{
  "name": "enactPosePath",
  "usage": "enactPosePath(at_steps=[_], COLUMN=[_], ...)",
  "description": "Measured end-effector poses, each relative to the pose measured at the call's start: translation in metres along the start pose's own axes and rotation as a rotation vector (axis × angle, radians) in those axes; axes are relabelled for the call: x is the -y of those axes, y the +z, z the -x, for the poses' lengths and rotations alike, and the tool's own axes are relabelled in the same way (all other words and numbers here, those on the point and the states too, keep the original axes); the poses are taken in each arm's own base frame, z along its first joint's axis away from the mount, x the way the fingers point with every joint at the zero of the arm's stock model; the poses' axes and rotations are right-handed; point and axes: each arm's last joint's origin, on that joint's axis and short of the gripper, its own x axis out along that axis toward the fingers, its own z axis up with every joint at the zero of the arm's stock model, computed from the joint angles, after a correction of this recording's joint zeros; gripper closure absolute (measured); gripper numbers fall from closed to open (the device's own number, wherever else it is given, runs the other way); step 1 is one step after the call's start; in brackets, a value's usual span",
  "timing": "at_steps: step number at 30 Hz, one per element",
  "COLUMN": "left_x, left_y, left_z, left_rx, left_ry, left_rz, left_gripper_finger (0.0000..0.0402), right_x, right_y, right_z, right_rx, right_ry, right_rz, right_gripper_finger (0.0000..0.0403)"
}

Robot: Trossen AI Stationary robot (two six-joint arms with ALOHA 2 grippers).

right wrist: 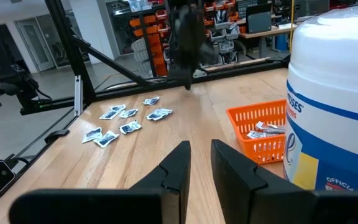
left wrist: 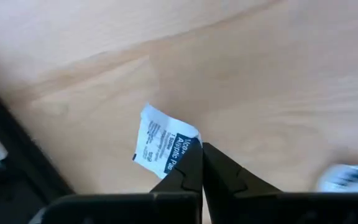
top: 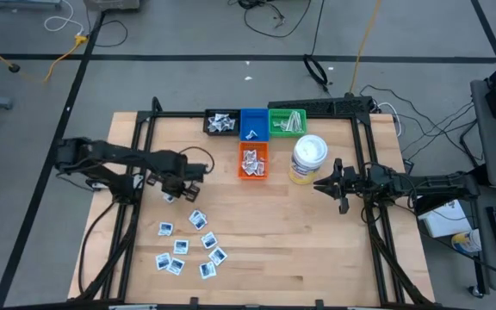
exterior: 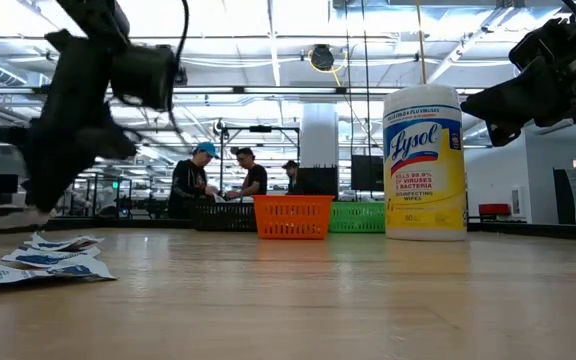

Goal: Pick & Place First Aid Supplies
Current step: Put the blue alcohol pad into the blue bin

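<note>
Several small white packets with blue print (top: 188,245) lie flat and scattered on the wooden table near its front left, also seen in the low view (exterior: 43,258) and the right wrist view (right wrist: 126,118). My left gripper (top: 170,191) stands just behind that scatter, pointing down and shut on one white packet (left wrist: 161,146). My right gripper (right wrist: 201,152) hovers level at the table's right, beside the Lysol canister (top: 307,159). Its fingers are a little apart with nothing between them. My left gripper pinches the packet by its dark-blue printed edge (left wrist: 180,154) between the free ends of its two fingers (left wrist: 219,163). The fingers come from above, pointing down. The rest of the packet sticks out sideways from the fingertips, tilted. I cannot tell whether it is clear of the wood.
At the table's far middle stand a black basket (top: 222,123), a blue one (top: 253,123) and a green one (top: 288,121). An orange basket (top: 253,160) holding packets stands in front of them. Black frame rails (top: 145,129) run along the table's sides. People stand in the room beyond.
</note>
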Motion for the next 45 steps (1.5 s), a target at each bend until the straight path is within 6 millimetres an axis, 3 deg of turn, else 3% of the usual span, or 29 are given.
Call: enactPosePath(at_steps=[9,16,19,26,45], left_x=[-0.021,-0.028,-0.025,-0.009,0.035], left_y=[0.001,-0.002,0.008,0.053,0.213], left_z=[0.047,0.055,0.053,0.066,0.134], left_rx=[0.107,0.112,0.092,0.097,0.187], left_ry=[-0.246,-0.312,-0.327,-0.303,-0.369], left_rz=[0.005,-0.026,-0.036,-0.101,-0.185], left_gripper_finger=[0.0399,0.04,0.04,0.04,0.0401], right_x=[0.0,0.0,0.0,0.0,0.0], right_y=[0.0,0.0,0.0,0.0,0.0], right_z=[0.0,0.0,0.0,0.0,0.0], right_rx=[0.0,0.0,0.0,0.0,0.0], right_ry=[0.0,0.0,0.0,0.0,0.0], right_rz=[0.0,0.0,0.0,0.0,0.0], right_gripper_finger=[0.0344,0.0344,0.0344,0.0344,0.0344])
